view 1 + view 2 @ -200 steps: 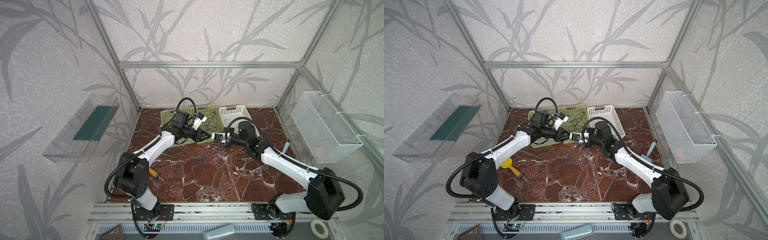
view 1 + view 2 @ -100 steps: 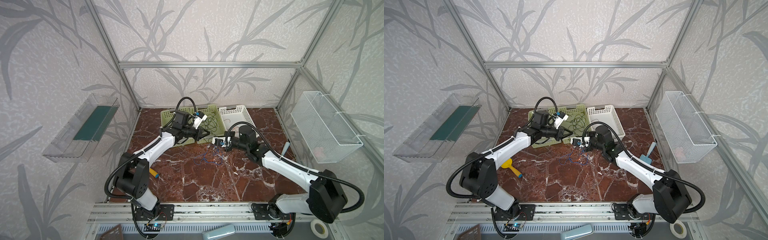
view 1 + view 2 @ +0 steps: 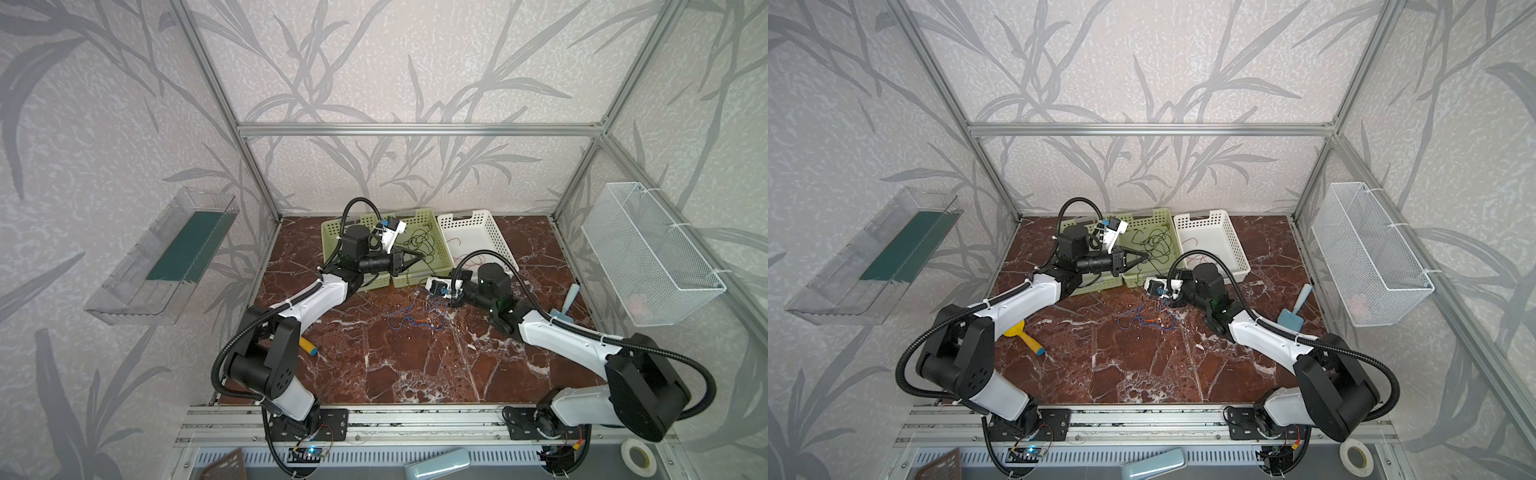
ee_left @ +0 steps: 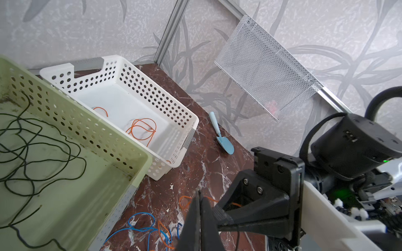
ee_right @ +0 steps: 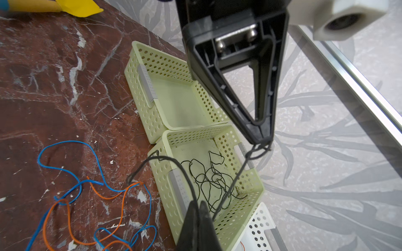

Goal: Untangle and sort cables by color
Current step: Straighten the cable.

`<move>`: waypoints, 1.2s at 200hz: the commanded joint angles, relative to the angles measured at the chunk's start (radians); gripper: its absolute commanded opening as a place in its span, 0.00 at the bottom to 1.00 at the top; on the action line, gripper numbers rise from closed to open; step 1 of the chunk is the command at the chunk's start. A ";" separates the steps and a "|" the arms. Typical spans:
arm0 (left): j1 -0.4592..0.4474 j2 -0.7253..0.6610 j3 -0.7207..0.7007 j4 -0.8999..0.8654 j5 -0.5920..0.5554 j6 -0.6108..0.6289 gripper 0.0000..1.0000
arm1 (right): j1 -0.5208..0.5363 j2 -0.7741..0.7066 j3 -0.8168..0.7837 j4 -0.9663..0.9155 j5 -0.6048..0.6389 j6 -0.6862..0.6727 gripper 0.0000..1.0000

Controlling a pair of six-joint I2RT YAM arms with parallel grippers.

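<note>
Right wrist view shows my right claw [image 5: 199,208] pressed shut at the tips, and the dark cable [image 5: 230,184] runs from it up to my left claw [image 5: 261,137]. My left claw is also clamped tight, pinching a small loop of that same strand above the green basket [image 5: 248,195]. More dark coils [image 5: 208,180] lie on that basket's floor. Another stretch of the held strand arches over the basket's near wall and ends on the marble table [image 5: 65,87], just beside a loose tangle of blue cables [image 5: 65,142] and orange cables [image 5: 123,202]. Left wrist view shows an orange loop [image 4: 141,128] inside the white basket [image 4: 152,91], which touches the green one.
</note>
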 commanded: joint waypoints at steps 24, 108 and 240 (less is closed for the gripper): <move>0.024 -0.046 0.006 0.186 0.011 -0.078 0.00 | -0.058 0.011 -0.032 0.043 -0.103 0.254 0.34; 0.024 -0.046 0.012 0.159 0.012 -0.036 0.00 | -0.218 -0.104 -0.010 -0.031 -0.204 0.610 0.60; -0.053 -0.084 0.067 -0.159 -0.070 0.252 0.00 | -0.068 0.046 0.195 0.030 -0.134 0.651 0.22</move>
